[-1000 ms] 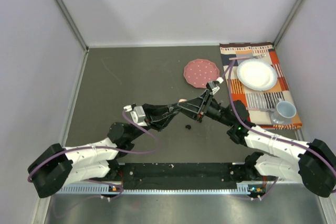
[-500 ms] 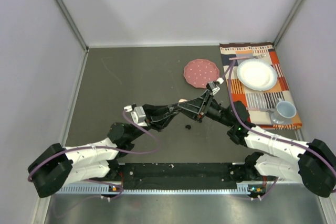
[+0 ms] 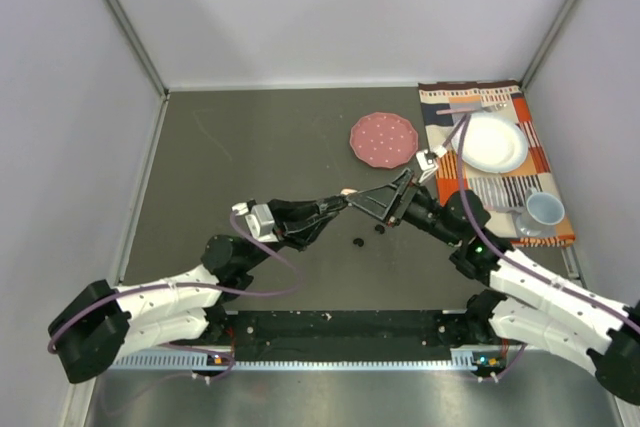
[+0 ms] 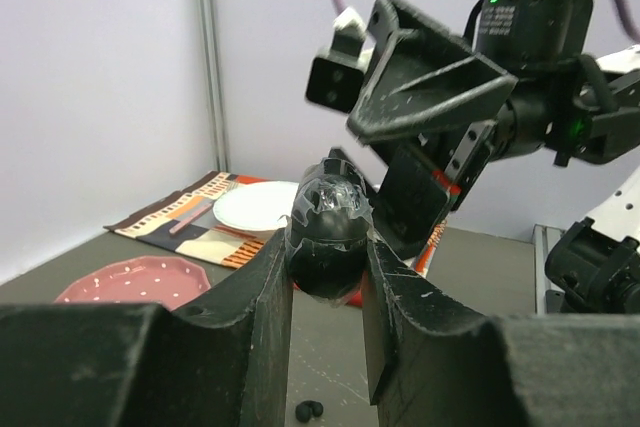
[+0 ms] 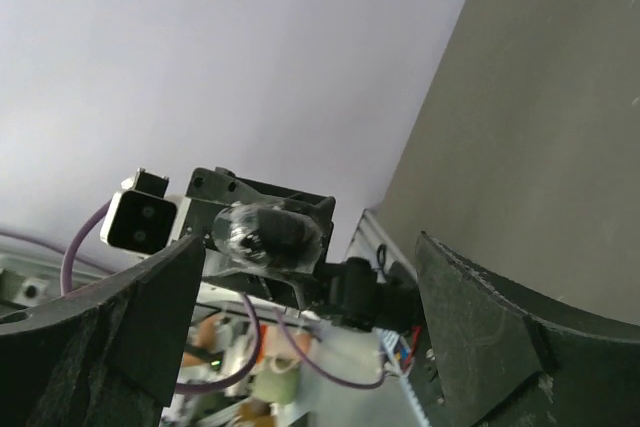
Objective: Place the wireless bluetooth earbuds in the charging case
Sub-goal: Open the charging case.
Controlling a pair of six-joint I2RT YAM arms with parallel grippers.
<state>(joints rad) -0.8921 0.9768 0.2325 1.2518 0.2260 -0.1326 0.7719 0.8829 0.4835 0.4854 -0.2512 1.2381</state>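
A black earbud (image 3: pixel 357 242) and a second earbud (image 3: pixel 379 229) lie near each other on the grey table (image 3: pixel 250 147). They sit at about 5 o'clock from the point where the two arms meet. They are too small to make out in detail, so taking them for earbuds is a fair guess from their size and colour. No white earbuds show in any view.

Just above them the left gripper (image 4: pixel 325 247) is clenched on a black rounded case (image 4: pixel 328 222), which is squeezed upright between its two fingers (image 4: pixel 265 307). The right gripper (image 5: pixel 310 247) faces it from 3 o'clock. Its jaws are spread wide on either side of the case and touch nothing.

A pink disc (image 3: pixel 383 139) lies flat at 1 o'clock from the case. A striped mat (image 3: pixel 500 192) lies at 2 o'clock by the right wall, with a white plate (image 3: pixel 488 142) and a pale cup (image 3: pixel 545 210) on it.
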